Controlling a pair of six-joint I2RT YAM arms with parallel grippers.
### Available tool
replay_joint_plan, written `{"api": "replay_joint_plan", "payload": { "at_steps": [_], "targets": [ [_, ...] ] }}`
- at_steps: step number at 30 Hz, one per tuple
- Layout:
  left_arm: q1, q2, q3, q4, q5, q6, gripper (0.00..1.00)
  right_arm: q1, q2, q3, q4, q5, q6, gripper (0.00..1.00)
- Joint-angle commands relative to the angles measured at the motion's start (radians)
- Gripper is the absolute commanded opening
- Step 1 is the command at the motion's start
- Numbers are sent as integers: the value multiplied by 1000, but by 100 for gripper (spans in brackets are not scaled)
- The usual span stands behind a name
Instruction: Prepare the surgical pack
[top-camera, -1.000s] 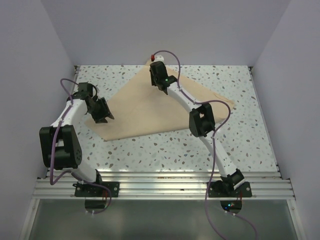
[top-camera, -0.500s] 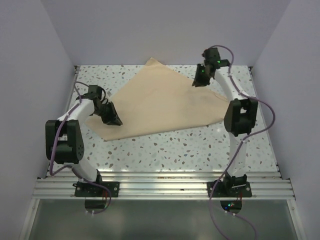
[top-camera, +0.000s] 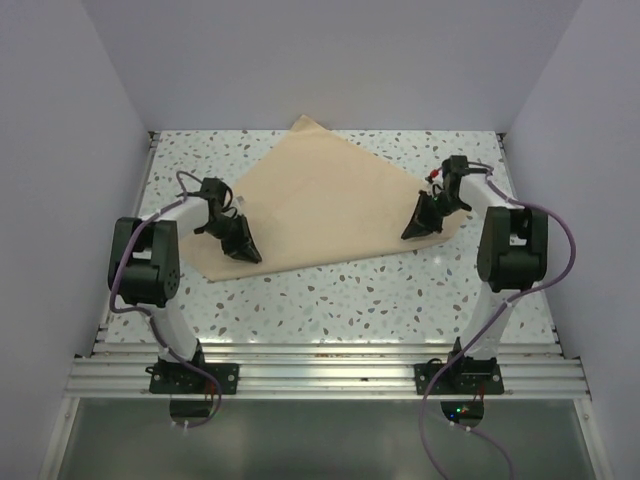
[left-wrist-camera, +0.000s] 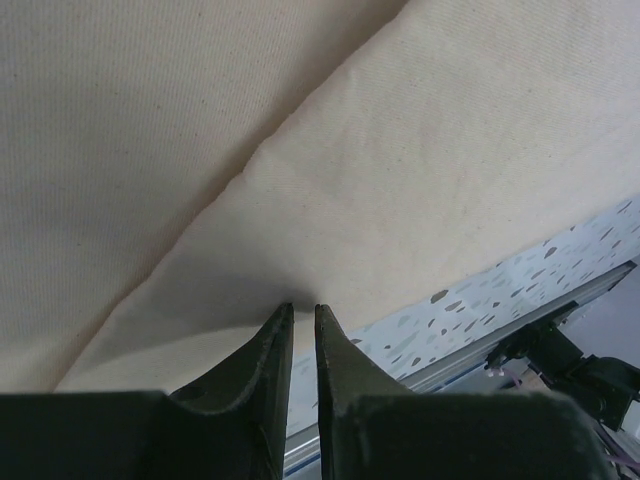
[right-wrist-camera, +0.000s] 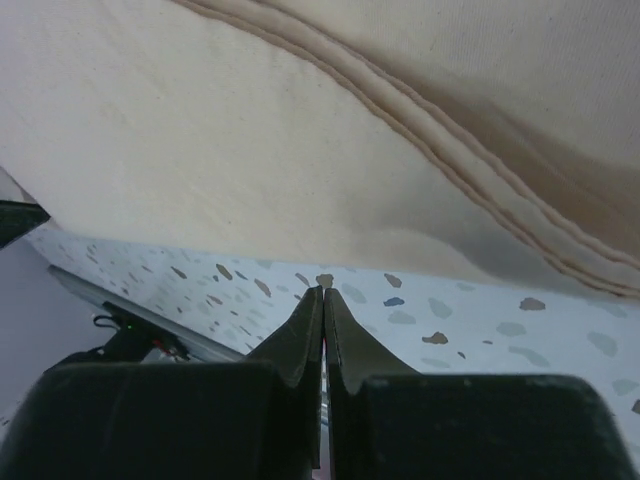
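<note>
Surgical pack (top-camera: 330, 205) lies flat on the counter (top-camera: 400, 290). My left fingers (left-wrist-camera: 268, 350), narrow, are shut on nothing just over its near edge; my right fingers (right-wrist-camera: 300, 335), shut and empty, are over it, just inside its near edge.

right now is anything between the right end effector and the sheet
Nothing visible does. The right end effector is shut, its tips over the sheet, just inside its near edge.

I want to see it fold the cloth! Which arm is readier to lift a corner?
Left. The left gripper is empty, just over the surgical pack's near edge; the right gripper is shut on nothing, over the sheet just inside the edge.
</note>
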Motion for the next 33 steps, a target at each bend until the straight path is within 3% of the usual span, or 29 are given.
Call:
{"api": "replay_joint_plan", "payload": {
  "at_steps": [1, 8, 15, 21, 27, 33],
  "targets": [
    [-6, 14, 38, 18, -1, 10, 18, -52, 28, -23, 161, -153, 26, 0],
    [-6, 68, 44, 34, -36, 13, 19, -170, 85, -138, 247, -185, 63, 0],
    [-5, 103, 38, 49, -64, 15, 19, -253, 62, -242, 198, -127, 26, 0],
    [-3, 58, 63, 15, -107, 12, 18, -250, -42, -214, 154, -140, 40, 0],
    [-6, -67, 52, -18, -113, -11, 20, -122, -31, -49, 102, -177, 50, 0],
    [-26, -104, -10, 17, -38, -47, 20, -57, -8, -86, 230, -297, 138, 0]
  ]
}}
